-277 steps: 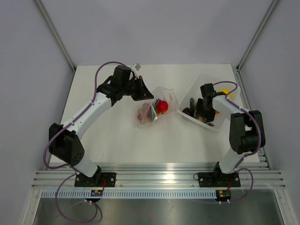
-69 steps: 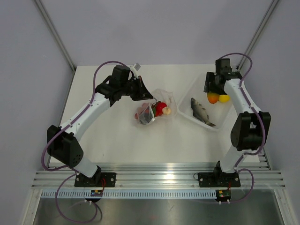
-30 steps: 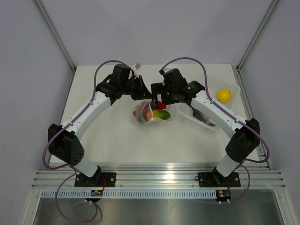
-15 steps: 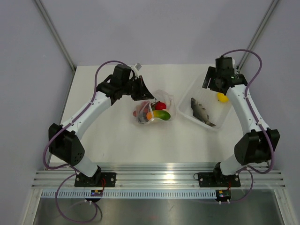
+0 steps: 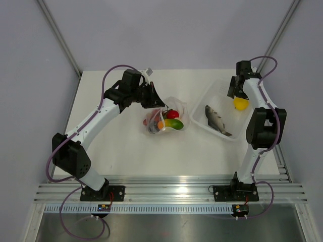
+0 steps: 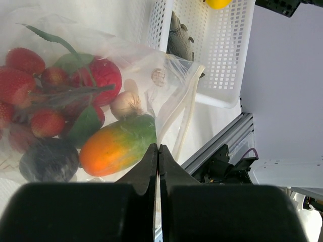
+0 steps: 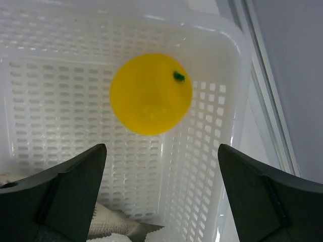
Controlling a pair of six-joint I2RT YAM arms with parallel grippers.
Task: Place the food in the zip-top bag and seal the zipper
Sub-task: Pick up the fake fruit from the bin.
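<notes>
Left arm [image 5: 93, 121] and right arm [image 5: 251, 162]: white tubular links between black joint housings, each on a black base plate [image 5: 114, 191]. A purple cable [image 5: 115, 68] loops along each arm. Gripper fingers [image 6: 75, 212] are matte black, blunt and wedge-shaped.

White table [image 5: 126, 151] between pale grey walls [image 5: 166, 30], slotted aluminium rail [image 5: 166, 184] along near edge

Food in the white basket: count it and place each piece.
2: the yellow lemon in the basket's far-right corner, below the open right gripper; the fish in its nearer half. None seems hidden.
</notes>
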